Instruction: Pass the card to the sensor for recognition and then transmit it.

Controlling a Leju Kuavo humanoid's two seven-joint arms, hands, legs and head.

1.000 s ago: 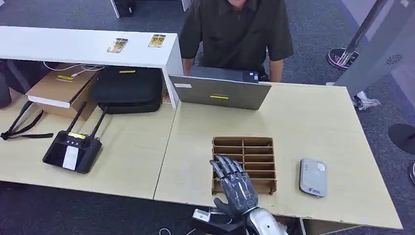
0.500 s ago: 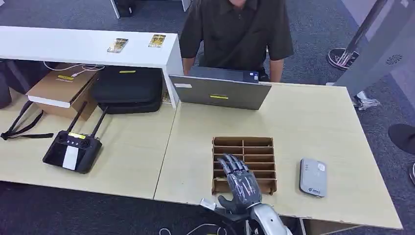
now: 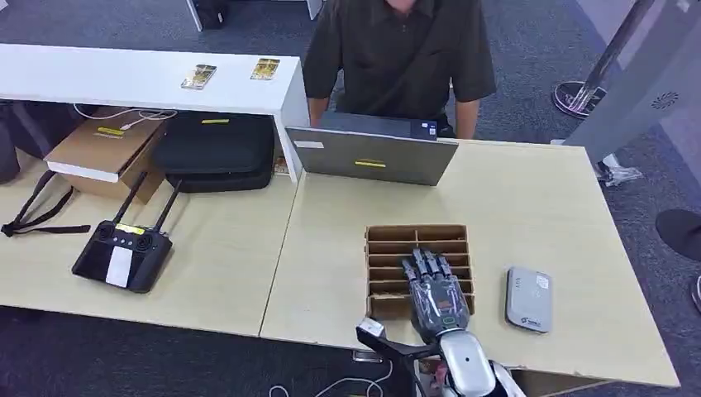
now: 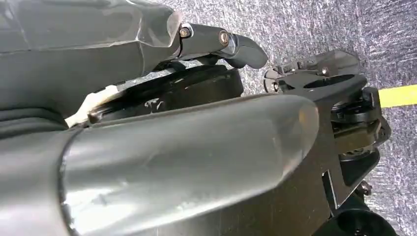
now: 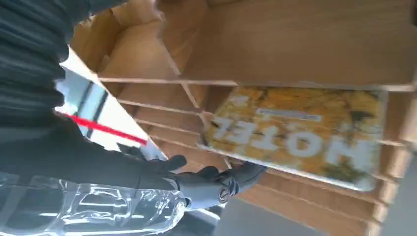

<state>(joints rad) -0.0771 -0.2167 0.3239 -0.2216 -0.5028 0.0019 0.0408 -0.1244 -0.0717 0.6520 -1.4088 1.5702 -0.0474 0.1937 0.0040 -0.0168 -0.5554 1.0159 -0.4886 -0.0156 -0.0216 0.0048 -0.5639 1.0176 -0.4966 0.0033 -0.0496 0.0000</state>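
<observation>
A yellow card [image 5: 300,135] printed HOTEL lies in a slot of the brown slotted card rack [image 5: 295,44]. The rack [image 3: 413,238] stands on the near side of the table. My right hand [image 3: 436,294] lies over its near right slots with the fingers stretched forward. In the right wrist view its dark fingertips [image 5: 221,184] sit by the card's lower corner; no grip shows. The grey sensor [image 3: 528,299] rests on the table just right of the rack. My left hand [image 4: 172,152] hangs above the carpet and holds nothing.
A person sits behind a grey laptop [image 3: 370,155] at the table's far edge. Two more cards [image 3: 198,76] lie on the white shelf [image 3: 124,87] at the back left. A black controller [image 3: 122,252], a black case and a cardboard box sit on the left table.
My right hand has moved right and forward, from the rack's left side onto its right slots. The rack has slid a little to the right and away.
</observation>
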